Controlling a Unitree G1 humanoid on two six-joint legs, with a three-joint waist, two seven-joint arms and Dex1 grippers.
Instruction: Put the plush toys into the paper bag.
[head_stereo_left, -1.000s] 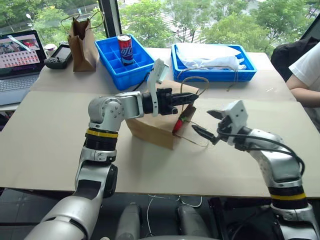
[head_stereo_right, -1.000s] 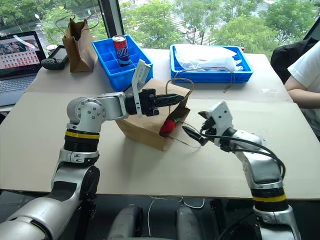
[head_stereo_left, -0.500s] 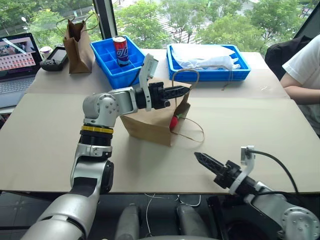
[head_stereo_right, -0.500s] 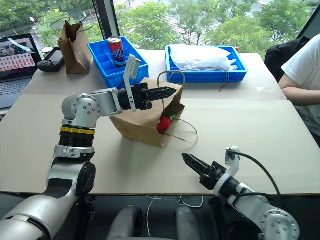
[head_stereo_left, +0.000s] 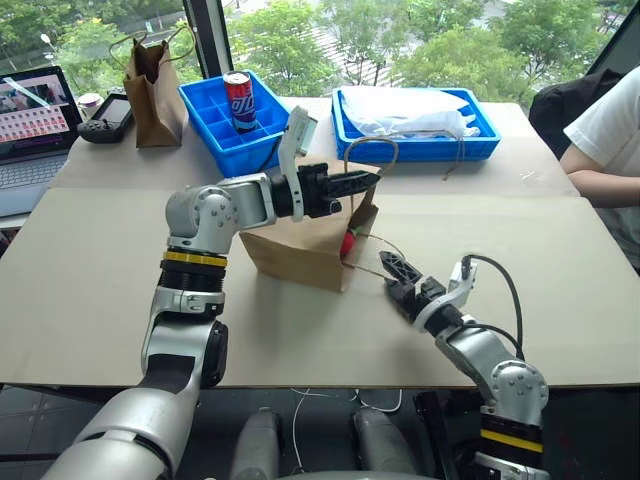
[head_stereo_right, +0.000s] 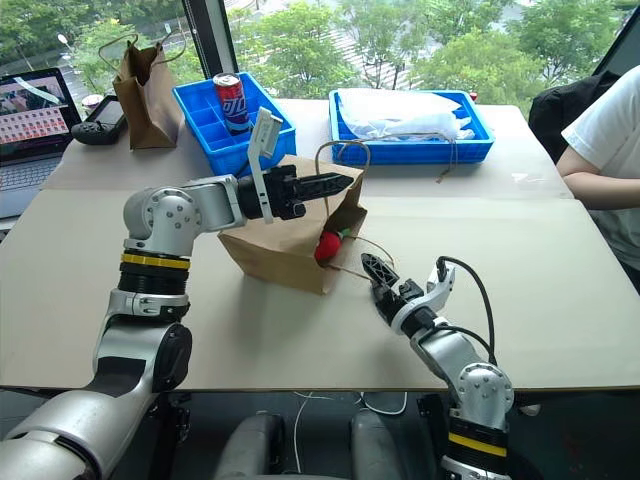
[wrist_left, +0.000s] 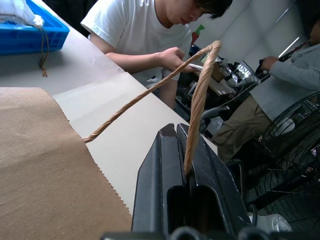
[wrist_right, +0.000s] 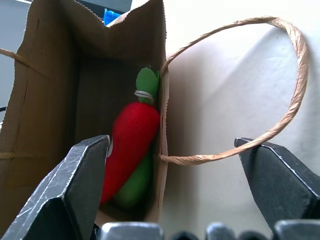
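1. Far left of the table: a laptop (head_stereo_left: 35, 110), a dark handheld device (head_stereo_left: 108, 115) beside it, and a narrow dark-brown paper bag (head_stereo_left: 152, 82) standing upright.
2. Next along the back: a blue compartment tray (head_stereo_left: 232, 122) with a red drink can (head_stereo_left: 238, 100) standing in one compartment.
3. The left gripper (head_stereo_left: 362, 182) reaches across level, its fingers clenched on one string handle (wrist_left: 196, 107) of the paper bag (head_stereo_left: 300, 250), holding that side of the mouth raised.
4. The paper bag lies tipped on the table near its middle, mouth facing the right side. The second string handle (wrist_right: 280, 100) sticks out loose above the tabletop.
5. Inside the bag mouth: the red chili toy (wrist_right: 131, 145), its green end pointing away from the right wrist camera, lying on top of the light-green toy (wrist_right: 134, 187), which is mostly hidden.
6. Behind the bag: a second blue tray (head_stereo_left: 420, 130) holding white plastic material.
7. The right gripper (head_stereo_left: 392, 275) sits low over the table just beside the bag mouth, pointing into it, jaws spread wide and holding nothing.
8. Far right: a person in a white shirt (head_stereo_left: 605, 135), seated at the table edge.
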